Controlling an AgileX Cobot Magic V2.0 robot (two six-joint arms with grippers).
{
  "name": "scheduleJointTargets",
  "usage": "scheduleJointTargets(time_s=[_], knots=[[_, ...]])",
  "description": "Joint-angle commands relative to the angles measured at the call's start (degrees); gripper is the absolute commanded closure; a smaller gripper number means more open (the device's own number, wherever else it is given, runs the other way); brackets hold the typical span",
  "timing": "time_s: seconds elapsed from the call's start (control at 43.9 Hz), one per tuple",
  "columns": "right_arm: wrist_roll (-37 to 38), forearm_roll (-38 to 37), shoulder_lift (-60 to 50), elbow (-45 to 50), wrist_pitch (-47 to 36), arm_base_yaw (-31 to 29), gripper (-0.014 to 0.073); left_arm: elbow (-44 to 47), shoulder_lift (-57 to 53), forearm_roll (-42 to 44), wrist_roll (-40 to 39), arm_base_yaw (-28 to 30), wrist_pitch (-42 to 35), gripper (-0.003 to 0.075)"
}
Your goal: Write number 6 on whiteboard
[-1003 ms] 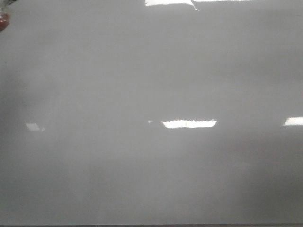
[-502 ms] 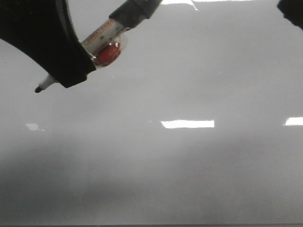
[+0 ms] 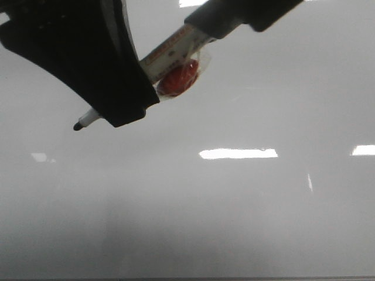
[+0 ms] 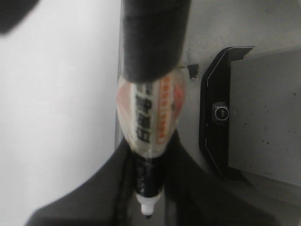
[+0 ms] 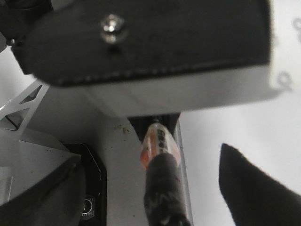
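- Left gripper (image 3: 111, 88): fingers clamped on the marker (image 3: 170, 55), tip (image 3: 77, 126) above the blank whiteboard (image 3: 234, 222).
- Right gripper (image 5: 150, 155): fingers open around the marker's end.

Premises read as a robotics test station, indoors. Evidence: a glossy whiteboard (image 3: 234, 222) fills the front view, mirroring rectangular ceiling light panels (image 3: 237, 153); wrist views show a pale speckled floor or surface and a black-framed device (image 4: 221, 113) carrying a small camera lens
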Motion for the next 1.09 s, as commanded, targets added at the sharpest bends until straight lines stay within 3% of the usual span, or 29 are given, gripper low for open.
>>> scheduleJointTargets(time_s=[0.0,0.342,0.616,0.684,0.775,0.844,0.912,1.072], knots=[[-0.56,2.52,0.97,-2.1,-2.35,0.5,0.0022,-1.98,-1.25,-1.14,0.09,-0.51,-2.35,0.0741],[-0.32,2.52,1.82,-2.1,-1.62,0.5,0.0288,-1.98,-1.25,-1.14,0.09,-0.51,-2.35,0.0741],[0.06,2.52,1.82,-2.1,-1.25,0.5,0.0583,-1.98,-1.25,-1.14,0.09,-0.51,-3.28,0.0728],[0.06,2.52,1.82,-2.1,-1.19,0.45,0.0636,-1.98,-1.25,-1.14,0.09,-0.51,-3.42,0.0657],[0.06,2.52,1.82,-2.1,-1.2,0.38,0.0686,-1.98,-1.25,-0.99,-0.41,-0.51,-3.51,0.0507],[0.81,2.32,1.82,-2.1,-1.2,0.28,0.0699,-2.35,-1.49,0.39,-1.56,-0.51,-3.19,0.0373],[3.7,0.65,1.75,-2.32,-1.13,0.28,0.0699,-2.88,-2.47,3.85,-4.38,-0.39,-1.46,0.0286],[17.13,-12.01,1.61,-5.57,3.12,0.28,0.0699,-3.17,-7.38,8.97,-12.11,0.4,0.14,0.026]])
